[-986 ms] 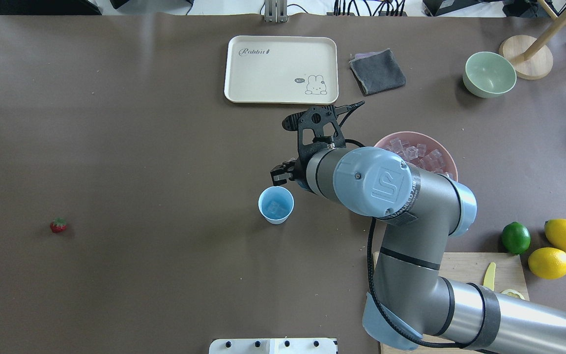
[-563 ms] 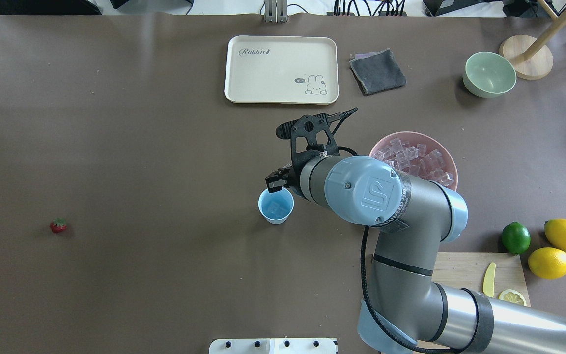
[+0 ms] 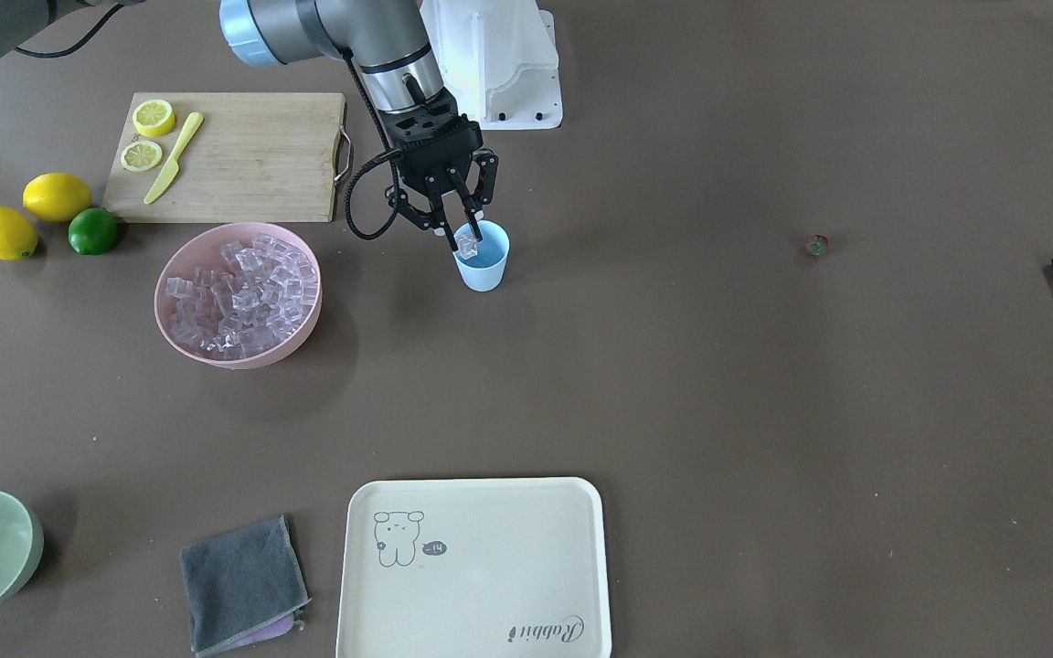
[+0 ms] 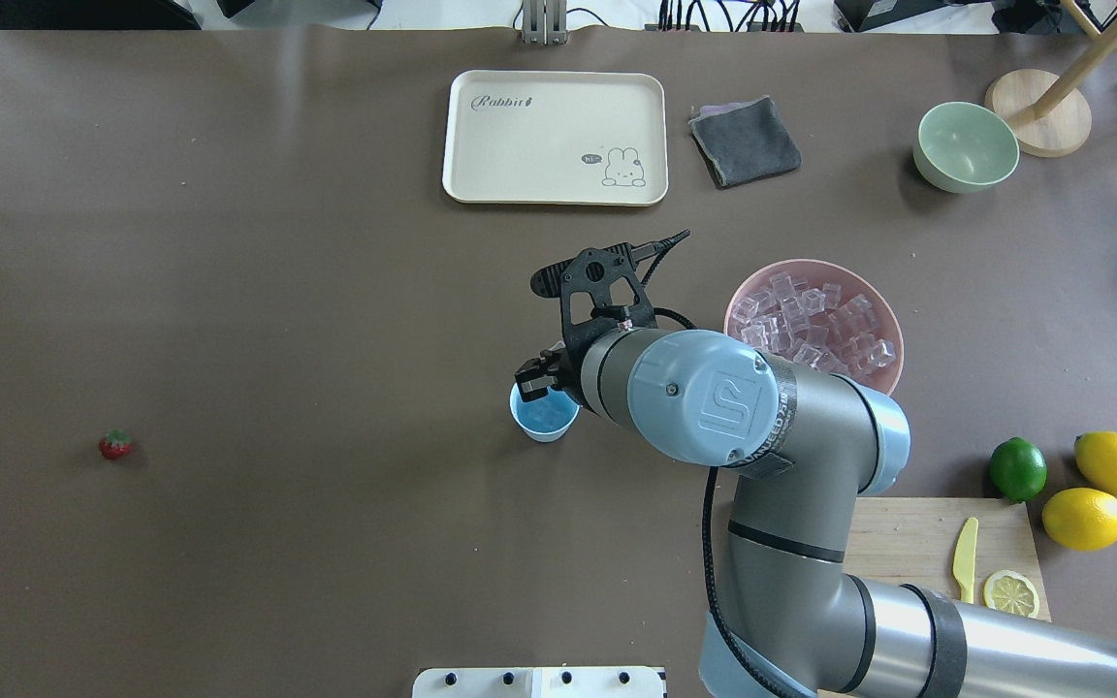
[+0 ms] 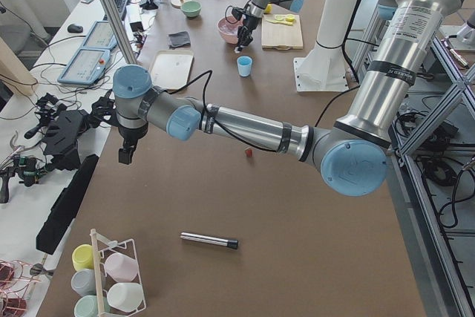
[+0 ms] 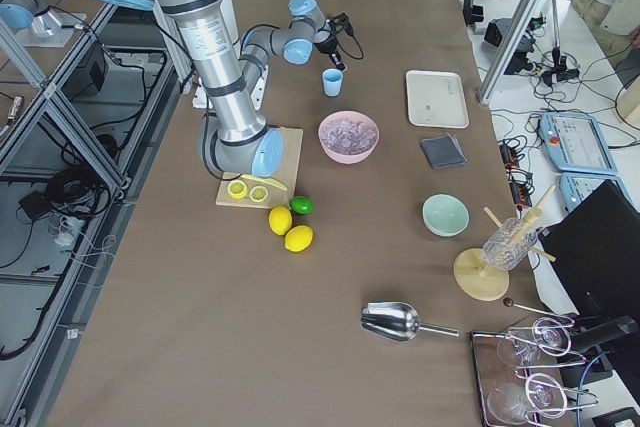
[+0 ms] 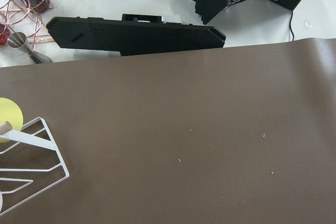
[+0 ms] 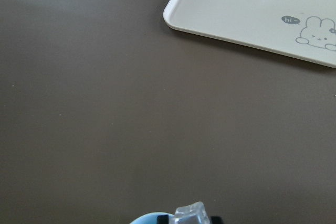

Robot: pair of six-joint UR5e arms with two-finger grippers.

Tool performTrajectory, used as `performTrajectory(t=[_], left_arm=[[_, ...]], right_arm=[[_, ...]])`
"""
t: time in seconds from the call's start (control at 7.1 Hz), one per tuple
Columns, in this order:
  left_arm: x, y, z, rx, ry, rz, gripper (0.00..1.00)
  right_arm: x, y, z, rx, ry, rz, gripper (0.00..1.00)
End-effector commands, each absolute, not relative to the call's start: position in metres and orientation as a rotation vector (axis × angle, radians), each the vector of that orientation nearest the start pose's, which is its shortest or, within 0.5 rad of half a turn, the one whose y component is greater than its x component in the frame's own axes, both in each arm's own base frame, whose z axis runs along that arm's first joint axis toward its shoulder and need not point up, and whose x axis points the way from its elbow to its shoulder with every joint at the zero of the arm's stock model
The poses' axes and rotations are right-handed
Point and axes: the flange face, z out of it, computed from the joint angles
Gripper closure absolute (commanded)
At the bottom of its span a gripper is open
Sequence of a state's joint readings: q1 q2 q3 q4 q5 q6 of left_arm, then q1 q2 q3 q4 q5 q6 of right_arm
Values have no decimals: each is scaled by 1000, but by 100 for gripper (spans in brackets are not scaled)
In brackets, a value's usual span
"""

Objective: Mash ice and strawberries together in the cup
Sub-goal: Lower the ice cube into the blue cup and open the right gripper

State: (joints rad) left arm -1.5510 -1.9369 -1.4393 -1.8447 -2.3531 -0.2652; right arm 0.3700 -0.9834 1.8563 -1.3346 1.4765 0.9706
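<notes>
The right gripper (image 3: 464, 239) is clamping its fingertips on one ice cube (image 3: 467, 243) and holding it just over the mouth of the cup (image 3: 485, 265), which is standing upright near the middle of the table with the pink bowl (image 3: 159, 294) of remaining ice (image 3: 239, 297) nearby. The cube is looking hard, light and probably slick, so pinching it across two flat opposite faces, as here, seems the safest hold. The cup is likely light and easy to tip, so the fingers should be staying off its rim. The strawberry (image 4: 115, 444) is lying alone, well apart on the robot's left side. Being tiny and round, it may roll, so gripping across its body below the green top seems best. The left gripper (image 5: 126, 155) is showing only in the side view, and its fingers are wide apart. Compared with a second ago, the right arm has been shifting towards the cup, bringing the fingertips from beside the rim to over it and uncovering more of the bowl. Cup and strawberry are sitting where they were.
</notes>
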Motion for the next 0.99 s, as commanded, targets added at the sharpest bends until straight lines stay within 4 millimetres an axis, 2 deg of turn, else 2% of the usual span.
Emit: performTrajectory(t=[0.0, 0.85], left_arm=[[-50, -652, 488, 366, 824, -31, 2], [-50, -651, 490, 369, 824, -28, 2]], right_arm=[[-536, -347, 172, 583, -943, -174, 100], [-542, -341, 177, 601, -922, -241, 100]])
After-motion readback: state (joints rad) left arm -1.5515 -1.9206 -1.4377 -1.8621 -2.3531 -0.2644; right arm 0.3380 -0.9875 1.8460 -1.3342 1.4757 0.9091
